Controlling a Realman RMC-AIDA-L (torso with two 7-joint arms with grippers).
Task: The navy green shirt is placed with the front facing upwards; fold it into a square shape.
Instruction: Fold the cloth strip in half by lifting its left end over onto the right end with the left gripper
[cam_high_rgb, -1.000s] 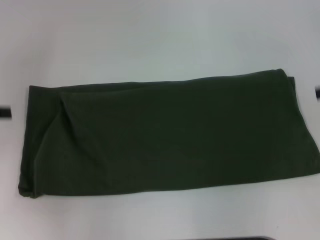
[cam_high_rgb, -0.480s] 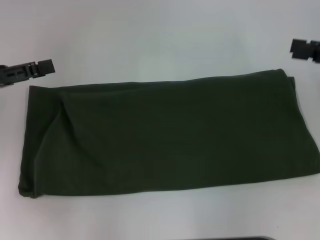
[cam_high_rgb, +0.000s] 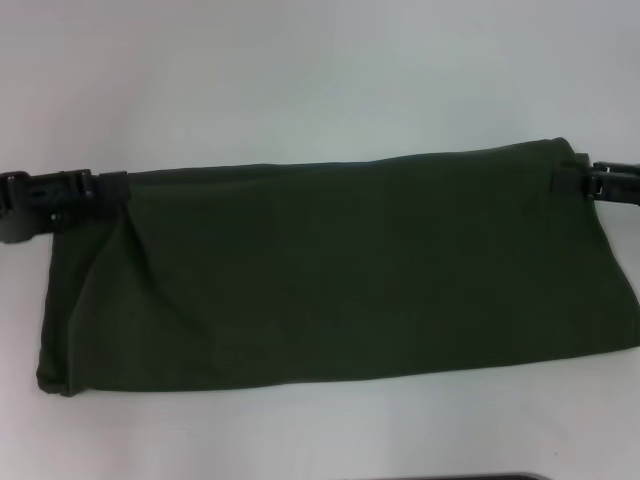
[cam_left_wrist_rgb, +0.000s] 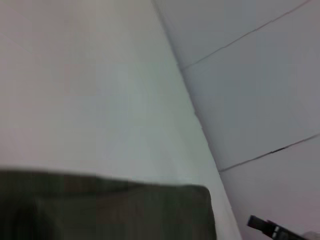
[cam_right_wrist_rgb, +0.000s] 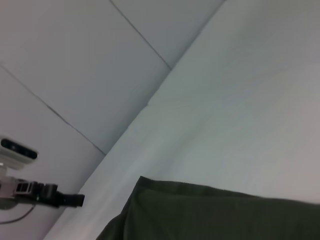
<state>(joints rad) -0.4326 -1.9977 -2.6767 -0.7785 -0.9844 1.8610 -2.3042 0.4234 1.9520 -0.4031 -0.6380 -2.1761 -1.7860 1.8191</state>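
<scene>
white table: both end effectors grip the navy green shirt far corners

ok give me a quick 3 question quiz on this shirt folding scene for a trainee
1. True or false: the navy green shirt lies fully spread out with both sleeves showing.
2. Where is the left gripper? A) shirt's far left corner B) its near edge C) off the table
3. Fill in: the right gripper is at the shirt's far ____ corner.

Key: 1 false, it is folded into a long band. 2 A. 3 right.
</scene>
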